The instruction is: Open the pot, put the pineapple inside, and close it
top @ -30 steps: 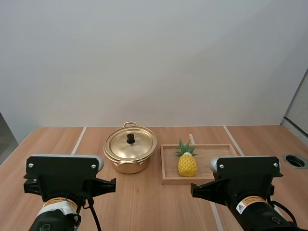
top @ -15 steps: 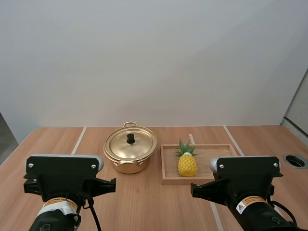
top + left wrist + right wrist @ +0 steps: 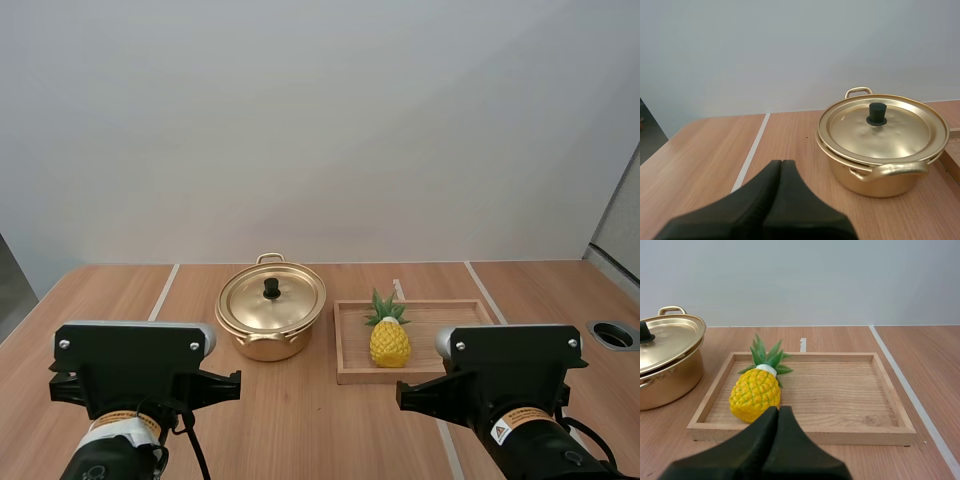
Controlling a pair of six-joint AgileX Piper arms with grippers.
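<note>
Over the table [image 3: 320,425], seen from behind the arms, the pot [image 3: 271,340] stands with its lid [image 3: 252,302] on, at about one o'clock from the left arm [image 3: 135,365]. The pineapple [image 3: 389,340] rests on the wooden tray [image 3: 455,318] at about eleven o'clock from the right arm [image 3: 515,360].

From the left wrist, the left gripper [image 3: 781,164] has its fingers pressed together on nothing. The pot sits well apart at roughly one o'clock, its black knob [image 3: 876,113] upright at the lid's centre.

From the right wrist, the right gripper [image 3: 778,410] is likewise closed and empty. The pineapple lies close ahead at about eleven o'clock, body nearest, leafy crown pointing away toward one o'clock. Its long axis thus runs nearly along the fingers, so I'd guess the jaws would span its width. The left arm looks better placed for the lid.
</note>
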